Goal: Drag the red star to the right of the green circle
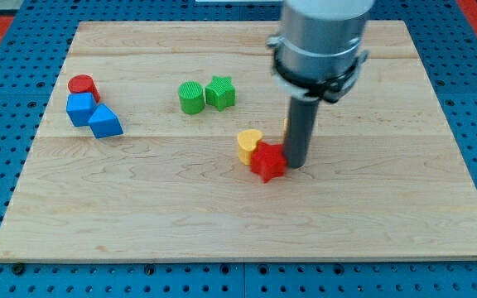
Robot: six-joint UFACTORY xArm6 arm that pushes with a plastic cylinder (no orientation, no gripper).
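Your red star [268,161] sits below and right of the green circle [191,98], well clear of the wooden board's [222,223] edges. It touches the yellow heart [249,145] at its upper left. My tip [295,164] grips nothing and presses the star's right side.

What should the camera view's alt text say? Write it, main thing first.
My tip touches the red star on its right side, mid-board, beside a yellow block. The green circle and green star sit above-left.
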